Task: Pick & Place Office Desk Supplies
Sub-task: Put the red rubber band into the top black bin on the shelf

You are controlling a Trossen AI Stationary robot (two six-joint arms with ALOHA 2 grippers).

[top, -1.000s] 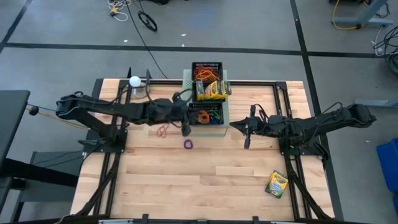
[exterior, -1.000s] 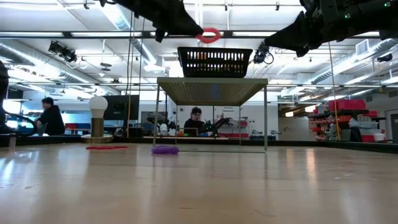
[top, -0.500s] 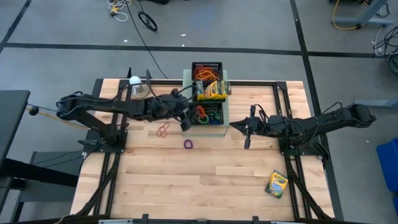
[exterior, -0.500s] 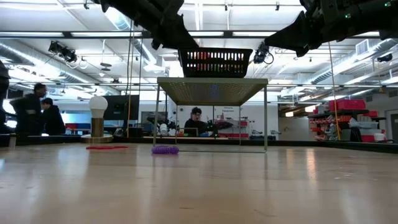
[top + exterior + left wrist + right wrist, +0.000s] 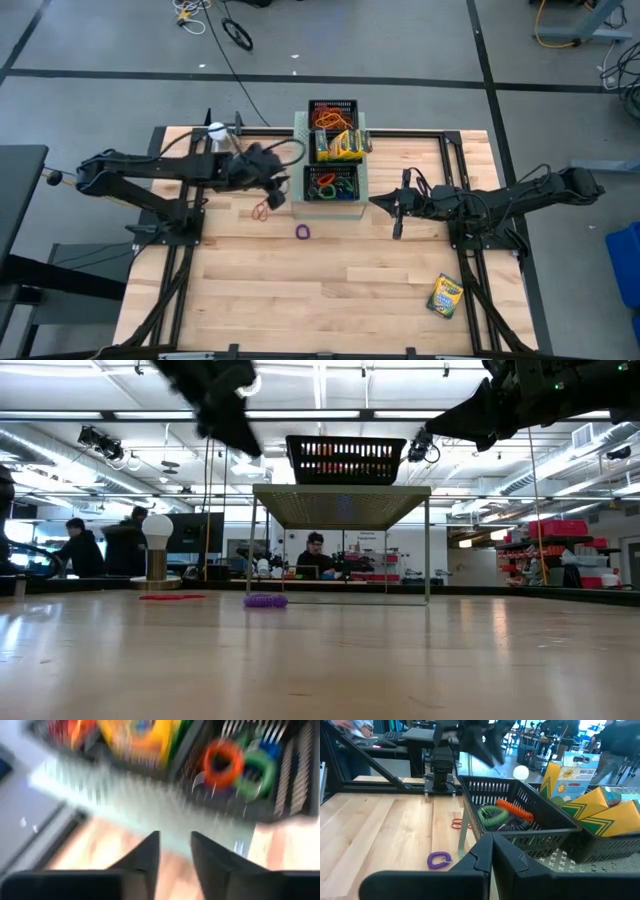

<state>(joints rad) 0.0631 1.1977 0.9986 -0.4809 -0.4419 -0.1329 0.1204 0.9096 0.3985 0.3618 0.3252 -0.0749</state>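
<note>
A pale-green perforated box (image 5: 300, 130) carries three black mesh trays. The near tray (image 5: 332, 184) holds coiled loops, among them an orange one (image 5: 220, 762) and a green one (image 5: 257, 768). The far tray (image 5: 331, 112) holds orange bands, and crayon boxes (image 5: 343, 146) are in the middle tray. My left gripper (image 5: 280, 195) hangs open and bare above the table, just left of the near tray. My right gripper (image 5: 373, 201) is shut, level, just right of the box. A red band (image 5: 262, 210) and a purple loop (image 5: 303, 231) lie flat on the table.
A lone crayon box (image 5: 445, 296) lies on the table near the right front. A white ball on a stand (image 5: 216, 130) stands at the far left. The perforated box stands on thin legs (image 5: 428, 550), raised above the table. People stand in the room beyond the table.
My left gripper held a red-orange loop above the near tray, let it go there, and drew back toward the table's left edge, tipping downward. The loop now lies in the near tray. My right gripper has kept still.
</note>
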